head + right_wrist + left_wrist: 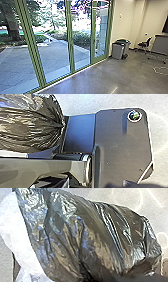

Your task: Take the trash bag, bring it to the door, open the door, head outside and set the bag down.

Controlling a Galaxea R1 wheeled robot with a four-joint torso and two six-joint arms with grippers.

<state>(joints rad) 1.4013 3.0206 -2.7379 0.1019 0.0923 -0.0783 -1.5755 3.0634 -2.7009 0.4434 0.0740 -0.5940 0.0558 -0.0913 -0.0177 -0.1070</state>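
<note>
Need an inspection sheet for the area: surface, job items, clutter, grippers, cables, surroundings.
Surface: floor grey, smooth, with bright reflections.
Job items: trash bag dark, shiny, creased, large in both wrist views; white material against it. Green-framed glass panels look shut.
Clutter: grey bins by the wall, near the glass.
Grippers: open or shut, and hold on the bag, cannot be told.
Cables: thin white line on the floor, possibly a cable; unclear.
Surroundings: chair and desk beyond the bins; paved yard and greenery outside.
</note>
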